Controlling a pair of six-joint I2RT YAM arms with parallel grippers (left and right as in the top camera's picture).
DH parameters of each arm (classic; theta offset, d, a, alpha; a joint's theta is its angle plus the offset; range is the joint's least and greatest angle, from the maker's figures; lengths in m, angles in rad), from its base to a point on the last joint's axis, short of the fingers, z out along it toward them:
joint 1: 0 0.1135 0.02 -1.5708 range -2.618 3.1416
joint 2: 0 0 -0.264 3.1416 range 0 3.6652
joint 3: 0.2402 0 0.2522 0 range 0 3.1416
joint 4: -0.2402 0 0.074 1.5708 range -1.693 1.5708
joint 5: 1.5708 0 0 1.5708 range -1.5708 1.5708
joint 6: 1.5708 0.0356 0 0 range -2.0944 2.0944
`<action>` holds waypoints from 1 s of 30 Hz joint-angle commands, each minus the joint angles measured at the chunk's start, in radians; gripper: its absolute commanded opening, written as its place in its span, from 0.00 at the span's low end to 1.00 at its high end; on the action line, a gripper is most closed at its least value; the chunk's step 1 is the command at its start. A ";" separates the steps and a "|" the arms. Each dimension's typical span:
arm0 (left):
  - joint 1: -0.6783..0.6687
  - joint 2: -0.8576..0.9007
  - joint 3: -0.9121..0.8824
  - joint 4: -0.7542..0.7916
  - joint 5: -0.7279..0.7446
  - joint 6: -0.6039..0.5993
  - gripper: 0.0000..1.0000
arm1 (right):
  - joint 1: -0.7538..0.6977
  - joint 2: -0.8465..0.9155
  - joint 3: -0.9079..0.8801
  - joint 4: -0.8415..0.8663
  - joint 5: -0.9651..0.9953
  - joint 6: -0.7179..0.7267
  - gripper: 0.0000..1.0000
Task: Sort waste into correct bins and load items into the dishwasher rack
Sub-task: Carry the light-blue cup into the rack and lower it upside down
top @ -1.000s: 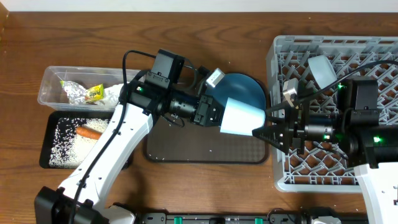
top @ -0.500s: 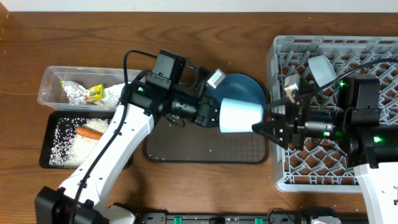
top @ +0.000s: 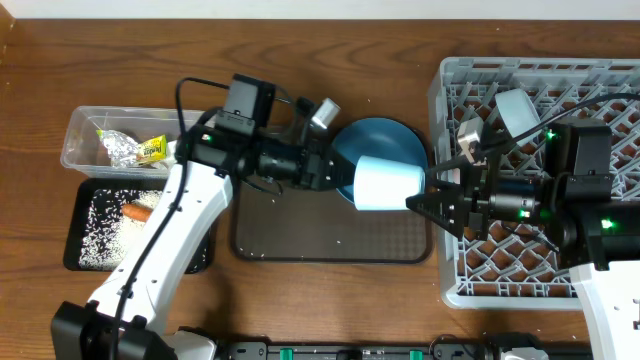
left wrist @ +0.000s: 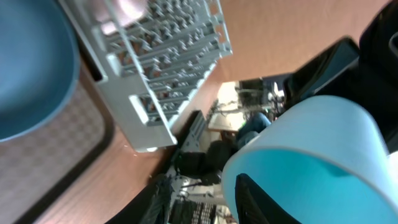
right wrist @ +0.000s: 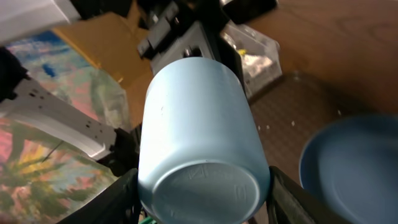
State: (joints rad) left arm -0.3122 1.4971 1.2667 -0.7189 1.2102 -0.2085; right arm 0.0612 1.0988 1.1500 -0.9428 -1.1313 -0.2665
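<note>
The small light blue cup [top: 388, 185] lies on its side in the air over the brown serving tray [top: 330, 235]. My right gripper [top: 425, 198] is shut on its base end; the right wrist view shows the cup [right wrist: 199, 143] between both fingers [right wrist: 202, 199]. My left gripper [top: 335, 175] is open just left of the cup's mouth. In the left wrist view one finger [left wrist: 205, 199] shows against the cup's blue inside [left wrist: 311, 155]. The blue plate [top: 385, 145] lies behind the cup. The grey rack [top: 445, 290] holds the pink cup [top: 518, 110]. The bowl and chopsticks are out of view.
The clear tub [top: 80, 150] at the left holds the foil wrapper [top: 125, 148] and tissue. The black tray [top: 85, 225] in front of it holds rice and the carrot [top: 143, 212]. The rack's near wall [left wrist: 161, 81] stands right of the serving tray.
My left gripper has let go of the light blue cup and drawn back to the left. My right gripper now holds the cup, which has hardly moved.
</note>
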 commanded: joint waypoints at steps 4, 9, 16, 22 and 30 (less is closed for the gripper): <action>0.064 0.001 -0.005 -0.037 -0.262 0.009 0.43 | -0.002 -0.001 0.021 -0.043 0.153 0.030 0.20; 0.067 0.001 -0.005 -0.101 -0.578 0.009 0.60 | -0.005 -0.002 0.030 -0.041 0.344 0.165 0.17; 0.067 0.001 -0.005 -0.144 -0.794 0.009 0.92 | -0.010 -0.021 0.112 -0.123 0.689 0.344 0.17; 0.067 0.001 -0.005 -0.144 -0.805 0.010 0.97 | -0.010 -0.022 0.230 -0.286 0.964 0.404 0.17; 0.067 0.001 -0.005 -0.145 -0.805 0.010 0.99 | -0.010 -0.018 0.254 -0.434 1.131 0.447 0.17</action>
State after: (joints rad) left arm -0.2485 1.4971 1.2659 -0.8600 0.4255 -0.2081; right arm 0.0601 1.0817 1.3857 -1.3590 -0.0929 0.1394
